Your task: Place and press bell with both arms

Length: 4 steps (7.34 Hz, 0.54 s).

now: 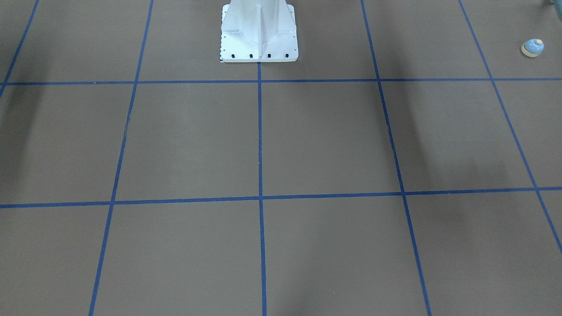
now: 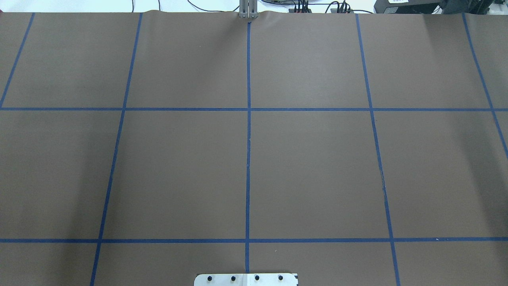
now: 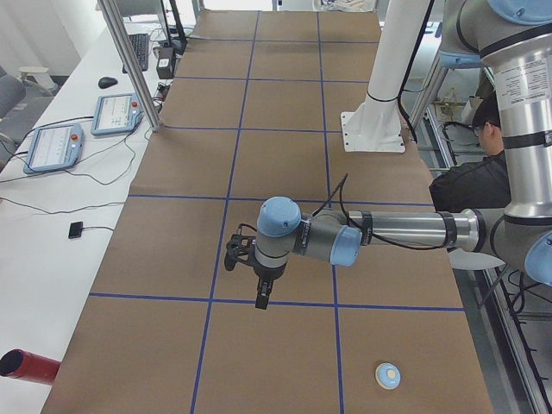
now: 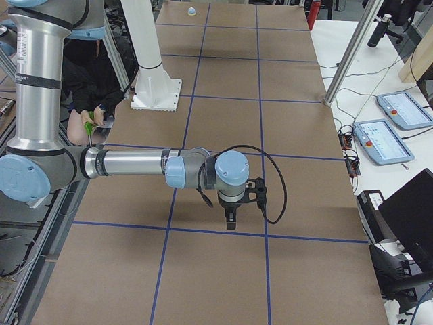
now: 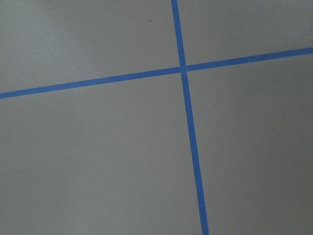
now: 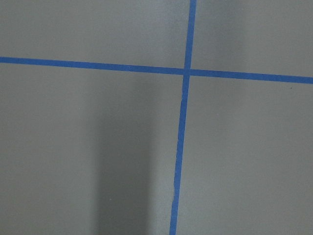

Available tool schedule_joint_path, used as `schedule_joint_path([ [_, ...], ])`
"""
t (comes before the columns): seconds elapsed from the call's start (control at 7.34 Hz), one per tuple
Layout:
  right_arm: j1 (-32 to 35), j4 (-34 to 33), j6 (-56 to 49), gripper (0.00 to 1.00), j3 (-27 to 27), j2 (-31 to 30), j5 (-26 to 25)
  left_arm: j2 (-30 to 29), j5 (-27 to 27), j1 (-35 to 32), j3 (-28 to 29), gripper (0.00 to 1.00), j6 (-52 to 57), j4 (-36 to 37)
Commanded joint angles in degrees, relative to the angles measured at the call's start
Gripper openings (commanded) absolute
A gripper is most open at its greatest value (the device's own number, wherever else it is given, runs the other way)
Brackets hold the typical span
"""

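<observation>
Exterior left view first: the bell is a small light-blue dome with a cream base ring and a round cream button, glossy, upright on the table. It sits well apart from the left gripper, nearer the camera and toward the robot's side of those jaws. Front-facing view has it alone near the top right edge. In the exterior right view it is a tiny dot at the far end, very far from the right gripper.

The table is covered with matte brown paper, slightly wrinkled at the far edge, and split into squares by thin blue tape. A white bolted pedestal of flanged metal stands at the robot's edge. Beside the table there is a white bench with two teach pendants, a keyboard, a mouse and cables. A red cylinder lies at the near corner, and a person in black sits behind the arm.

Both arms are grey-silver tubes with light-blue caps, reaching out level over the table. Each black gripper points straight down, above the paper and not touching it, high over the table. I only see them from the side cameras, but both pairs of jaws stand fully open. I see nothing between them. The wrist cameras show just paper, tape crossings and soft shadows.
</observation>
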Motion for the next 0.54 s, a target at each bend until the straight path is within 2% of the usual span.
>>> schedule_joint_path([
  [0.0, 0.01, 0.22, -0.17, 1.00, 0.58, -0.01, -0.24, 0.01, 0.02, -0.04, 0.00, 1.00, 0.00, 0.07],
  [0.27, 0.01, 0.13, 0.00, 1.00, 0.41, -0.01, 0.28, -0.51, 0.11, -0.04, 0.00, 1.00, -0.09, 0.16],
  [0.41, 0.01, 0.13, -0.09, 1.00, 0.41, -0.01, 0.28, -1.21, 0.11, -0.12, -0.35, 1.00, -0.09, 2.42],
])
